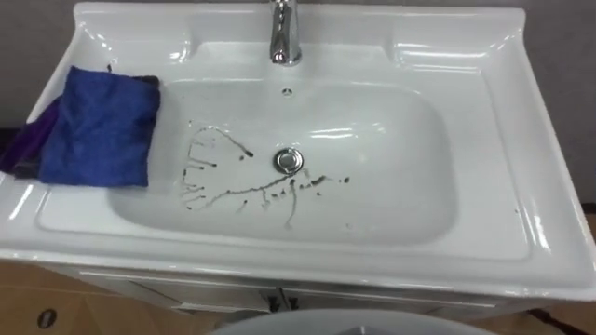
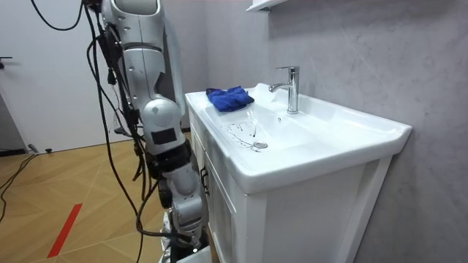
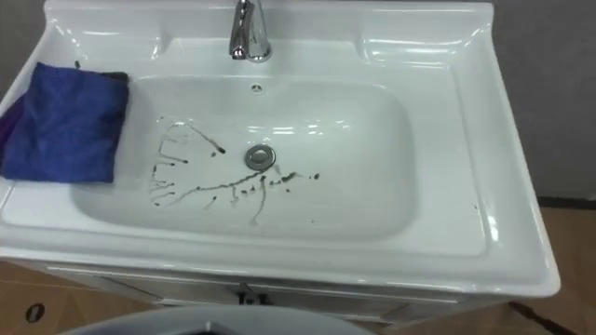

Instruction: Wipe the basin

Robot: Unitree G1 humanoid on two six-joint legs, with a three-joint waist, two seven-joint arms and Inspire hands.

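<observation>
Cloth [image 1: 98, 126] lies on the left rim of the basin [image 1: 484, 140], long axis front to back, its right edge at the bowl. Dark streaks [image 1: 233, 191] lie by the drain [image 1: 289, 160]. I cannot tell the state of my hands.

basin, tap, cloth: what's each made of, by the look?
Basin: probably glazed ceramic, though it could be a cast resin. It is white and glossy, with sharp light streaks on the rim.
Tap: chromed metal with a mirror finish that reflects its surroundings.
Cloth: soft blue fabric, likely microfibre. It looks matte and fuzzy and lies in limp folds.
</observation>
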